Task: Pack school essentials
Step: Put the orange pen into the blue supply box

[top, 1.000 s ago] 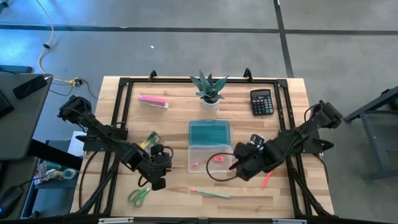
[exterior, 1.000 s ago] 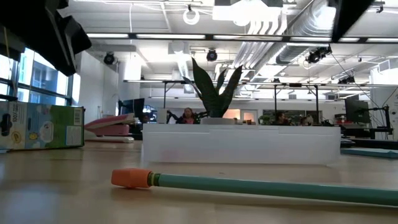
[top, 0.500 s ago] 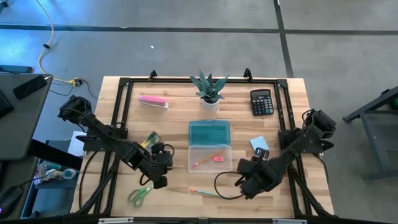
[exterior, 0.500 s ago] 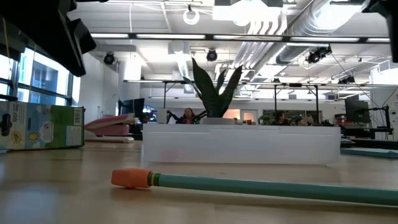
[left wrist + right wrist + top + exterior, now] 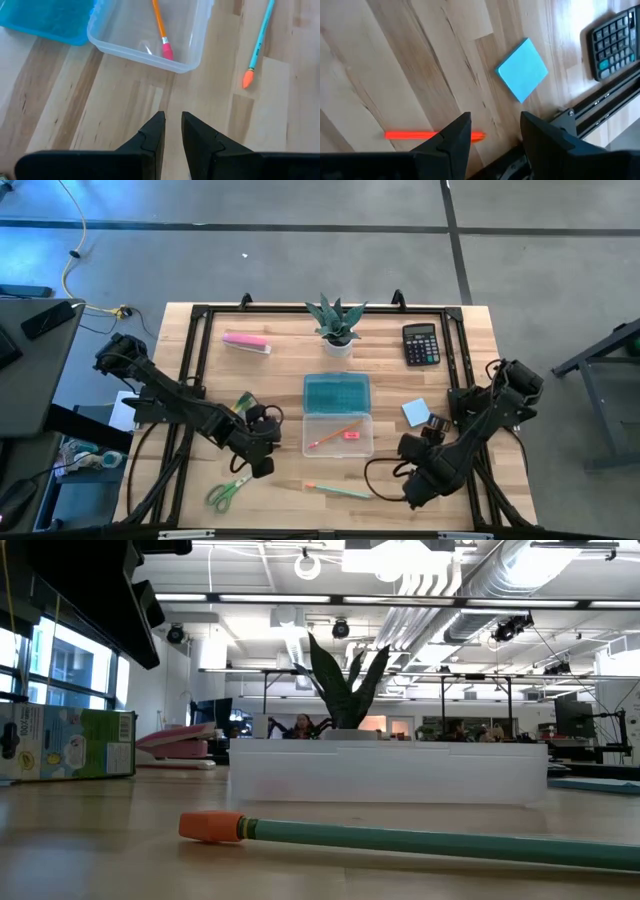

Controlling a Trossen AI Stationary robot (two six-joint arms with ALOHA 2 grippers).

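Orange pencil delivered — red-orange pen looks next.

From above: right gripper (image 5: 418,455) gone from over the clear plastic box (image 5: 338,448) since a second ago, now down near the table's front right. Left behind in that box, a long orange pencil (image 5: 322,438) beside a tiny red eraser (image 5: 351,435), so one more essential packed. Newly uncovered, a light-blue square sticky pad (image 5: 415,412); not yet packed, a green pencil (image 5: 338,491) and green-handled scissors (image 5: 225,493). Left gripper (image 5: 262,458) edged nearer the box's left side. At table height: only that green pencil lying in front of the box, unchanged. Left wrist: fingers all but closed, holding nothing. Right wrist: fingers partly open and empty just above a thin red-orange pen (image 5: 412,135) — probably the next pick.
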